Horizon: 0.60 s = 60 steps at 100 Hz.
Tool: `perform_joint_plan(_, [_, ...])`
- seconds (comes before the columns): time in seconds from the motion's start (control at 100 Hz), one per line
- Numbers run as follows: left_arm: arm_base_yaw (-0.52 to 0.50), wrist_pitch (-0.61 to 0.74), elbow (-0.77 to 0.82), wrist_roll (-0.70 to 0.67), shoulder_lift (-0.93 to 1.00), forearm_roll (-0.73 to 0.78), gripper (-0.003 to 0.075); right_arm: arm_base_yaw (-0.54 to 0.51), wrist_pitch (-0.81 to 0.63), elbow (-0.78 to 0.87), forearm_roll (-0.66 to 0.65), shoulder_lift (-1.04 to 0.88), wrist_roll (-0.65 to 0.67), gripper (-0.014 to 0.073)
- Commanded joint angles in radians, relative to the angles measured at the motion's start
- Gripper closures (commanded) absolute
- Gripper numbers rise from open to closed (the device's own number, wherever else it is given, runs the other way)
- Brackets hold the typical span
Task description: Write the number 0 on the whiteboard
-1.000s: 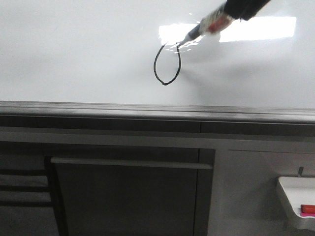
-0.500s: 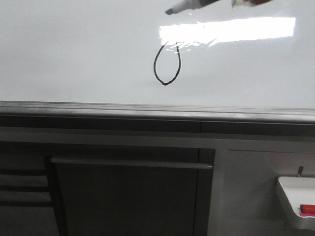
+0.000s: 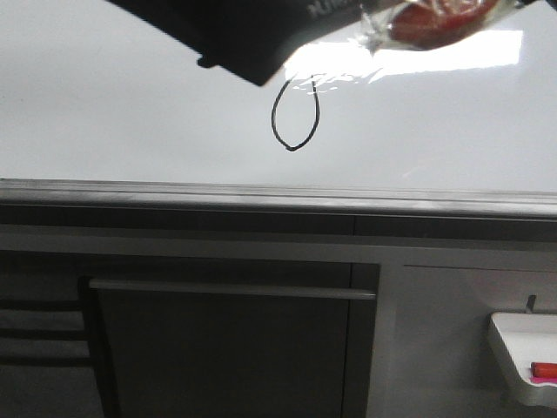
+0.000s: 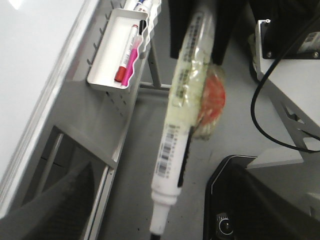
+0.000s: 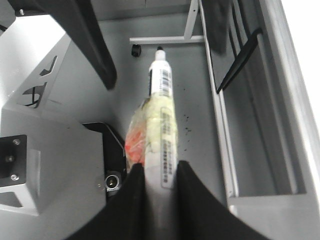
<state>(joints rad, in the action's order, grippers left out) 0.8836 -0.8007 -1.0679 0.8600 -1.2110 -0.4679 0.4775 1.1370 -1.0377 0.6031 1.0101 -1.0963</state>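
The number 0 [image 3: 296, 117] is a thin black oval on the whiteboard [image 3: 130, 104], just below the bright light reflection. My right gripper [image 5: 160, 175] is shut on a white marker [image 5: 162, 110] wrapped in yellowish tape with a red patch, and holds it off the board. In the front view only the taped part [image 3: 435, 17] shows at the top edge, beside a black arm part [image 3: 218, 26]. The left wrist view shows the marker [image 4: 182, 115] hanging tip down from the right gripper [image 4: 200, 50]. My left gripper [image 4: 160, 235] looks open and empty.
The board's grey edge strip [image 3: 261, 196] runs above a dark cabinet with a bar handle [image 3: 231, 287]. A small white tray [image 3: 522, 348] at the lower right holds a red marker [image 3: 544, 370]; the tray also shows in the left wrist view [image 4: 117, 55]. A black base unit [image 5: 107, 150] lies below the marker.
The marker lifted off the board at the top of the 0, then came nearer the front camera, still partly in view at the top edge. A black arm part has come in across the top.
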Motion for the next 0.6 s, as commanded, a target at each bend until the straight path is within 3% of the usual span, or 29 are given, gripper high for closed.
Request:
perform_joint_plan(0.0, [0.009, 0.011, -0.065, -0.001, -0.01, -0.031, 0.0229, 0.005, -0.073, -0.024, 0.041, -0.005, -0.053, 0.0599])
perform_joint_plan(0.33, [0.009, 0.013, -0.095, -0.001, -0.033, -0.024, 0.0239, 0.005, -0.119, -0.024, 0.039, -0.005, -0.066, 0.0599])
perform_joint_plan(0.43, [0.009, 0.017, -0.095, -0.001, -0.033, -0.024, 0.0311, 0.005, -0.119, -0.024, 0.039, -0.005, -0.066, 0.0599])
perform_joint_plan(0.59, [0.009, 0.025, -0.095, -0.001, -0.033, -0.023, 0.0489, 0.005, -0.119, -0.024, 0.039, -0.005, -0.066, 0.0598])
